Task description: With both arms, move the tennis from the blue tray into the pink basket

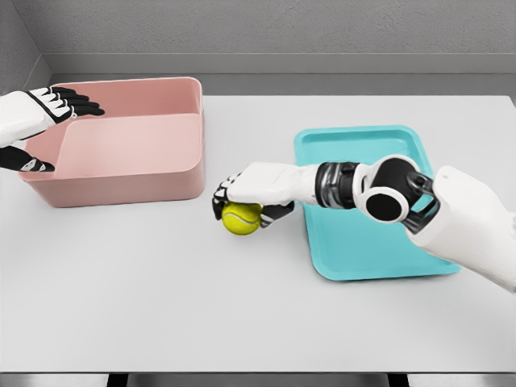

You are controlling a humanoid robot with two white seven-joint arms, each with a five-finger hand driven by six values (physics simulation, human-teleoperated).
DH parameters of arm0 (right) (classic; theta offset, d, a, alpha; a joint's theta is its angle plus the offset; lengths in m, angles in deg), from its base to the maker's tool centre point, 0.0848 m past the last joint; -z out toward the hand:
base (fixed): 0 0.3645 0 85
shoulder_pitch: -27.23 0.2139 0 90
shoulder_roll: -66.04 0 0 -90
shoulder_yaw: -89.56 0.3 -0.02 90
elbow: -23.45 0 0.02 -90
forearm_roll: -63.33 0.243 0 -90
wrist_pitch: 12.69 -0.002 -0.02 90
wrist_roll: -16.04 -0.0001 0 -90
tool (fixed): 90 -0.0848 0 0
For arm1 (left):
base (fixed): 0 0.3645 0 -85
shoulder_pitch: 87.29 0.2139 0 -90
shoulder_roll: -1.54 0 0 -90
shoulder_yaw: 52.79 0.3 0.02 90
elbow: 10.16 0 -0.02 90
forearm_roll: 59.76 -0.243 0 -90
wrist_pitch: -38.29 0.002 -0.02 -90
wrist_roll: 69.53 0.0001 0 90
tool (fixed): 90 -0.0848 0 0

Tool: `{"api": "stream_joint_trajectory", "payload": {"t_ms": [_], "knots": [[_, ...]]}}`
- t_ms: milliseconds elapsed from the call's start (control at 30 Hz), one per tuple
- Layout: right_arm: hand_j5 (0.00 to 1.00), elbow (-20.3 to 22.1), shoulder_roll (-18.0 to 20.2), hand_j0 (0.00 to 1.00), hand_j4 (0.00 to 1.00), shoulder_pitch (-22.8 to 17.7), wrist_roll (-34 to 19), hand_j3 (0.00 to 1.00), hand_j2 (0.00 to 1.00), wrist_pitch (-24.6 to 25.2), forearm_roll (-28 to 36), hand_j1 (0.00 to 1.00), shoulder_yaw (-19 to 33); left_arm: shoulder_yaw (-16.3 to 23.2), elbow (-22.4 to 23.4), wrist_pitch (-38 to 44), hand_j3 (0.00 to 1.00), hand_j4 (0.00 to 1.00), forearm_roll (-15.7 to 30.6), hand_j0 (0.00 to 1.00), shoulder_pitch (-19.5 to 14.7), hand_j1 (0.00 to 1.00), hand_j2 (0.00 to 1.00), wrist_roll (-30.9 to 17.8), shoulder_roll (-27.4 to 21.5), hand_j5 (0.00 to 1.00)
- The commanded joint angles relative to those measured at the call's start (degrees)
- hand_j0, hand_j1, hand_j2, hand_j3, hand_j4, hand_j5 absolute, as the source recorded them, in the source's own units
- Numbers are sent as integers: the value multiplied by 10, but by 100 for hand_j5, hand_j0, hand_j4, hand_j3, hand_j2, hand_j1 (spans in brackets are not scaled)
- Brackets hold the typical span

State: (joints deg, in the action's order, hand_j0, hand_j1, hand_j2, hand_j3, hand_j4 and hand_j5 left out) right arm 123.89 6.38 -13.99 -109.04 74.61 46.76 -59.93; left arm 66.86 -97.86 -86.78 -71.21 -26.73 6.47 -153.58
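Note:
A yellow-green tennis ball (pixel 240 219) is in my right hand's grasp between the blue tray (pixel 363 242) and the pink basket (pixel 129 173). My right hand (pixel 242 201) reaches left across the tray's edge, its fingers curled over the top of the ball. Whether the ball is lifted off the table I cannot tell. The tray holds nothing that I can see. My left hand (pixel 48 109) hovers at the basket's far left rim with its fingers spread, holding nothing.
The white table (pixel 161 306) stretches wide in front of the basket and tray. A grey wall runs along the table's back edge.

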Motion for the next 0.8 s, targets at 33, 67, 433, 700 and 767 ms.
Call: {"api": "stream_joint_trajectory", "payload": {"t_ms": [33,67,433,700,767], "knots": [[43,0,-26,43,43,4,1,43,43,2,2,43,-12,0,1,1,100,100,4,100,0,100,100,0,-1,100],[43,0,-29,43,43,6,1,43,43,4,2,43,-12,0,1,1,100,100,4,100,0,100,100,0,-1,100],[45,-7,-75,45,45,32,1,45,45,54,1,45,-41,0,0,1,100,100,2,100,0,100,100,0,-1,100],[100,-6,-75,100,100,32,1,100,100,80,1,100,-43,0,0,1,100,100,3,100,0,100,100,0,-1,100],[100,-5,-74,100,100,32,1,100,100,80,1,100,-43,0,0,1,100,100,3,100,0,100,100,0,-1,100]]}}
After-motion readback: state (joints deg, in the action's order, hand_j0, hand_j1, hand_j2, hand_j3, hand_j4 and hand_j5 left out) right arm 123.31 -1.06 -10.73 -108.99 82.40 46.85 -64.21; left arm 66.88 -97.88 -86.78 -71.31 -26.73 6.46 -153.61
